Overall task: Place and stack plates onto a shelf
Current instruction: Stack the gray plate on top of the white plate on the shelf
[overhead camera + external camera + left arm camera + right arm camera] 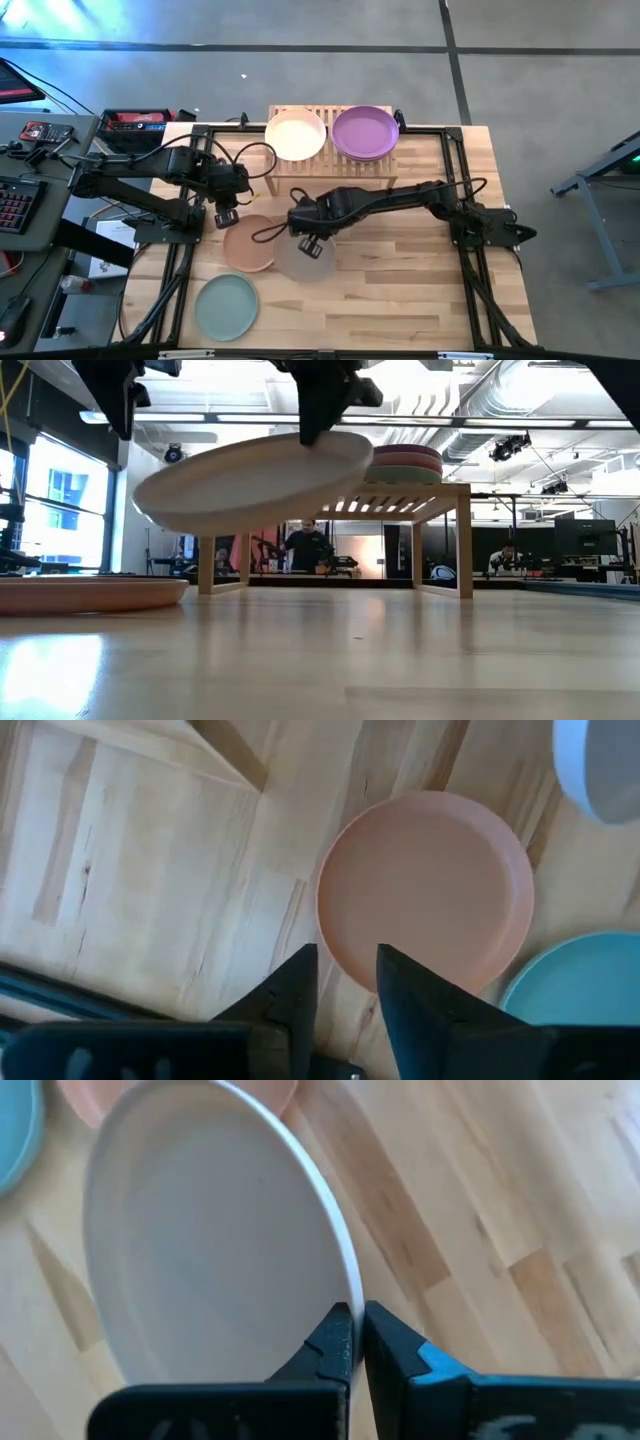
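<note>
My right gripper (pixel 355 1315) is shut on a pale beige plate (pixel 210 1250) and holds it in the air near the table's middle (pixel 305 260). The peach plate (pixel 250 243) lies flat on the table beside it, with a mint plate (pixel 226 305) nearer the table's near edge. My left gripper (pixel 345 985) hovers open above the peach plate's (pixel 425 890) rim and touches nothing. The wooden shelf (pixel 300 172) stands at the far edge; a cream plate (pixel 295 133) and a purple plate (pixel 365 132) top the stacks on it. My right gripper pinches the beige plate's rim (pixel 345 1285) between its two fingers, one on the inner face and one on the outer. The fingers come from above, at the rim's far side. The plate (pixel 255 480) is lifted clear and tilted, its free side hanging lower.
The shelf's legs (pixel 465 540) stand on the plank tabletop (pixel 420 290), and the stacked plates (pixel 405 460) sit on its top. A black frame rail (pixel 455 180) runs around the table. People show in the room beyond the table.
</note>
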Controlling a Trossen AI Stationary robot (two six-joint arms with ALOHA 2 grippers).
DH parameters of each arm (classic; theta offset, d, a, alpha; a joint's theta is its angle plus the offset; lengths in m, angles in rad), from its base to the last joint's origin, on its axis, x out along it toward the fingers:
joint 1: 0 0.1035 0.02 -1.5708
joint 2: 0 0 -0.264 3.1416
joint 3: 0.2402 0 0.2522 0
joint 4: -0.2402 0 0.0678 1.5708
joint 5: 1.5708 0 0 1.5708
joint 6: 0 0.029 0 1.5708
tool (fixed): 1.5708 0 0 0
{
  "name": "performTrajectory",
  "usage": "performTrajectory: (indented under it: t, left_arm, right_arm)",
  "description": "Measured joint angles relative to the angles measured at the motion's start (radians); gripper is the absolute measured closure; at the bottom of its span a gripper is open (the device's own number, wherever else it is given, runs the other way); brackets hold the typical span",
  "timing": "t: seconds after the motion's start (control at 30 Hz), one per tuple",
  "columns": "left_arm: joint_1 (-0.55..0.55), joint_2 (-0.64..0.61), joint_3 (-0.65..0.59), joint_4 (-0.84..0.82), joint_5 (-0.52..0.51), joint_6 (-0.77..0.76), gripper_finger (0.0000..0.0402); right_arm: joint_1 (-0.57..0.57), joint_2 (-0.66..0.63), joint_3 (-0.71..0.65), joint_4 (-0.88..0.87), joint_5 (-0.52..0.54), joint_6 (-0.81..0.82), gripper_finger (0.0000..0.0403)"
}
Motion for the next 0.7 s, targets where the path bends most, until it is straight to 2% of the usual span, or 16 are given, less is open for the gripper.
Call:
performTrajectory:
  t: [0.1, 0.23, 0.7]
  left_arm:
    - [0.0, 0.0, 0.0, 0.011, -0.032, 0.012, 0.0284]
    - [0.005, 0.0, 0.0, 0.023, -0.052, -0.051, 0.027]
    - [0.023, 0.0, 0.0, 0.231, -0.048, -0.411, 0.027]
  right_arm:
    - [-0.013, 0.0, 0.0, -0.013, 0.017, 0.018, 0.0403]
    - [-0.037, 0.0, 0.0, -0.048, 0.023, 0.043, 0.0403]
    - [-0.096, -0.038, 0.01, -0.055, 0.044, 0.043, 0.0403]
